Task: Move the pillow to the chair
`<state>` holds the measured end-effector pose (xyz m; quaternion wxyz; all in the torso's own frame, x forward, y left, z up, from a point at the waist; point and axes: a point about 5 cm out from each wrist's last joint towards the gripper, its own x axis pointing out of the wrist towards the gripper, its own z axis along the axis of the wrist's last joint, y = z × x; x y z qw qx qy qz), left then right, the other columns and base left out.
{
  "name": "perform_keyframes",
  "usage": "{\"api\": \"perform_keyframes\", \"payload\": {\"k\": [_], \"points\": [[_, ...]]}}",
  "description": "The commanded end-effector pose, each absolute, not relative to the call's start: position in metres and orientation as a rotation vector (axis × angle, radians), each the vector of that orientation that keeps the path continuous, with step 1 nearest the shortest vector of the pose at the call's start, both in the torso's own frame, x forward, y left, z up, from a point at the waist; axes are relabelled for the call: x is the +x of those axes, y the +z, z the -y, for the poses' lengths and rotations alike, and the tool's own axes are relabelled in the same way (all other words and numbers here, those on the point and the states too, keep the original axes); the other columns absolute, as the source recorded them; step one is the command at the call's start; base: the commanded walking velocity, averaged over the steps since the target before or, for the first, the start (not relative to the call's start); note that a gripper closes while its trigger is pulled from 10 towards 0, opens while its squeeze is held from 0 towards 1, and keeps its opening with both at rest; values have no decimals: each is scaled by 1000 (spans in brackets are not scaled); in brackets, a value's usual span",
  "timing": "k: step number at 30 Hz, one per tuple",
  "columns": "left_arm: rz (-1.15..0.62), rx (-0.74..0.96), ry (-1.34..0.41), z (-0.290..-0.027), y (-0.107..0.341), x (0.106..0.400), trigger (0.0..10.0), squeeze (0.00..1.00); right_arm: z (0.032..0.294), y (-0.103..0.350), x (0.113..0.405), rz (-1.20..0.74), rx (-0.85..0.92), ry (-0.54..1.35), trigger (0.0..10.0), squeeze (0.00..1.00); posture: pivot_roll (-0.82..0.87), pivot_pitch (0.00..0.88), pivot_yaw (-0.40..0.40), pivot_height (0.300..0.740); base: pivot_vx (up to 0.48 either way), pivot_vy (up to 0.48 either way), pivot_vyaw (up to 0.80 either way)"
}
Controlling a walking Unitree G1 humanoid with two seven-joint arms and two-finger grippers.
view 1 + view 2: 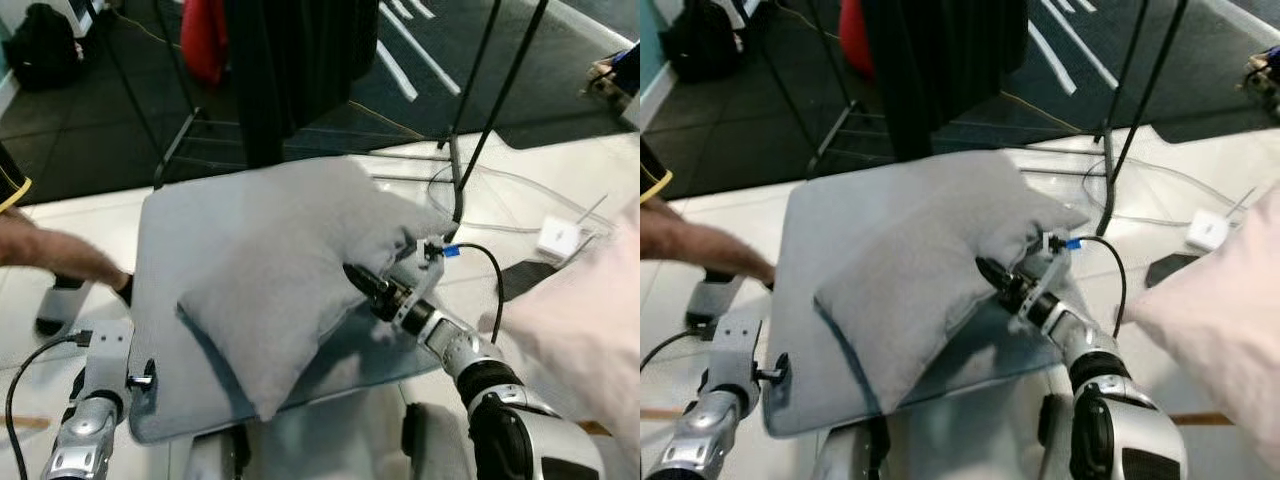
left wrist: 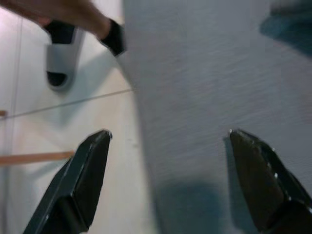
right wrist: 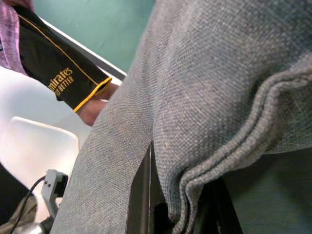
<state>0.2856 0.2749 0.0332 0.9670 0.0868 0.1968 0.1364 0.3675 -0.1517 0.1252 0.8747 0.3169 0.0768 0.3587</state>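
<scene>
- We have the grey pillow [image 1: 290,270] pinched by its seamed edge in our right gripper [image 1: 362,280], and it lies across the grey chair seat [image 1: 165,250], so we judge the placing step nearly done.
- Our left gripper [image 2: 168,183] hovers with fingers spread wide over the seat's left edge, holding nothing.
- Next, we think, the right fingers must let go and draw back without dragging the pillow off.
- Counted: one grey pillow, one chair seat, two grippers, one person's leg at the seat's left side, one slipper [image 2: 62,58] on the floor, and one pale cushion [image 1: 585,330] at our right.
</scene>
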Motion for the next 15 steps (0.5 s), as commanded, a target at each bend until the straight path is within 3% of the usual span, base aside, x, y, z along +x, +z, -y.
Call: {"api": "perform_keyframes", "payload": {"k": [1,15], "points": [[-463,177,291,-275,18,276,10000,0,157,141,372,-108,621,777,0,0,-114,89,4,494,0,0,0],[-600,104,332,-267,-11,258,10000,0,163,136,375,-160,573,673,0,0,-141,40,-36,532,-36,0,0]]}}
